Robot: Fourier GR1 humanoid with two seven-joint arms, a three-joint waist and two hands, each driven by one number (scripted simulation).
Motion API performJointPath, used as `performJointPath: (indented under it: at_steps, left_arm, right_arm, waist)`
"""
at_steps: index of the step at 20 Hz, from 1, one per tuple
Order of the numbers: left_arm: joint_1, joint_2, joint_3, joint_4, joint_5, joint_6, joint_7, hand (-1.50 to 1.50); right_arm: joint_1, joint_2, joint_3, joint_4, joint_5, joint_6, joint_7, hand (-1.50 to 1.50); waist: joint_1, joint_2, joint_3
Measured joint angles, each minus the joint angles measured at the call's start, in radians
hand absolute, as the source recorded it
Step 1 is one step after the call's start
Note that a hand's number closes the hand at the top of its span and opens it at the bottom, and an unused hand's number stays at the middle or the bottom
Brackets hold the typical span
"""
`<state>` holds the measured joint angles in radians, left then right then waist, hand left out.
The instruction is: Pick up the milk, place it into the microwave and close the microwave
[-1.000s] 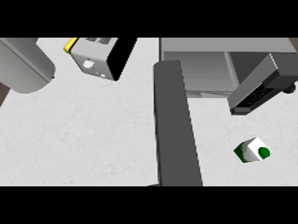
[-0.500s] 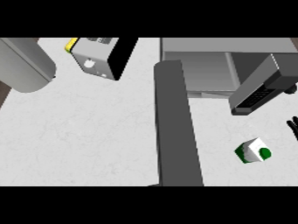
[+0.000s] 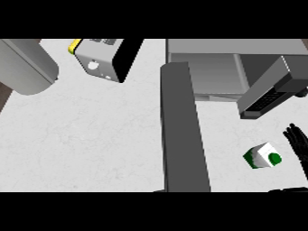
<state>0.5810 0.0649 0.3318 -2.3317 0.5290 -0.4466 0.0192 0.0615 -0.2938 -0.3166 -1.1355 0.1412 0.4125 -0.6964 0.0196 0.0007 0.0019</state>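
milk [image 3: 263,156] sits on the white worktop [image 3: 83,140], lower right, outside the microwave [image 3: 209,58] and nearer the view's lower edge; right robot hand [image 3: 304,151] just right of the milk, fingers straight and spread, not touching it; left robot hand out of view; microwave cavity open at top right; long grey slab [image 3: 183,131] runs from its left corner to the lower edge, left of the milk; toaster-like box [image 3: 100,63] at top centre

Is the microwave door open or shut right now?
Open. The door stands swung out toward the robot, leaving the inside of the microwave exposed; the milk sits outside on the counter.
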Motion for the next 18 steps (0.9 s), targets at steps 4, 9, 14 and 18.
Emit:
performJointPath:
  at_steps: [4,9,14,18]
  left_arm:
    - [0.034,-0.002,0.022,0.000,0.018,-0.036,-0.008,-1.50]
    - [0.041,0.015,0.060,0.009,0.058,-0.061,-0.009,-1.50]
    - [0.039,0.023,0.086,0.013,0.086,-0.070,-0.005,-1.50]
    - [0.037,0.018,0.090,0.019,0.099,-0.084,-0.011,-1.50]
  right_arm:
    - [-0.063,-0.023,0.016,0.182,0.067,-0.070,-0.097,-1.50]
    - [-0.147,-0.049,0.034,0.390,0.130,-0.149,-0.208,-1.50]
    - [-0.228,-0.055,0.043,0.559,0.154,-0.189,-0.271,-1.50]
    - [-0.266,-0.056,0.047,0.649,0.157,-0.201,-0.300,-1.50]
  waist:
    - [0.004,0.000,0.000]
    - [0.007,0.001,0.001]
    - [0.008,0.003,0.002]
    - [0.009,0.003,0.002]
